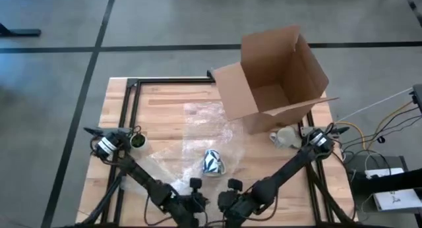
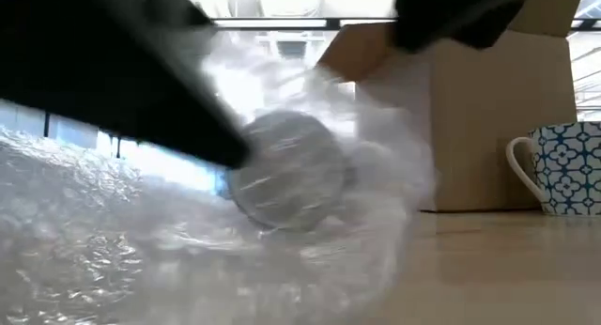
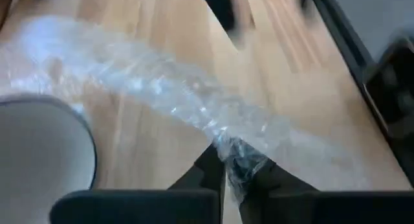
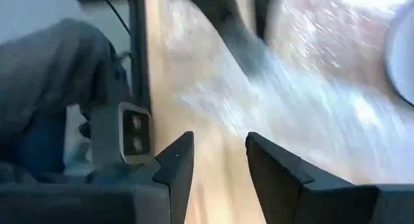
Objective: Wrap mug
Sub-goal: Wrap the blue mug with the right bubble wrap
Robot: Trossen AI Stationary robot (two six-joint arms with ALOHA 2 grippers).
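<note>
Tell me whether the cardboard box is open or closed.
Open: in the high view the cardboard box has its flaps spread and its bare inside shows.

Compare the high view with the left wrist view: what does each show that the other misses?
Only the high view shows the open cardboard box, the pattern on the mug lying on the bubble wrap, and the right arm's base at the table's right edge. Only the left wrist view shows the left gripper shut on a bunched corner of the wrap. Both show the wrap spread over the wooden table.
</note>
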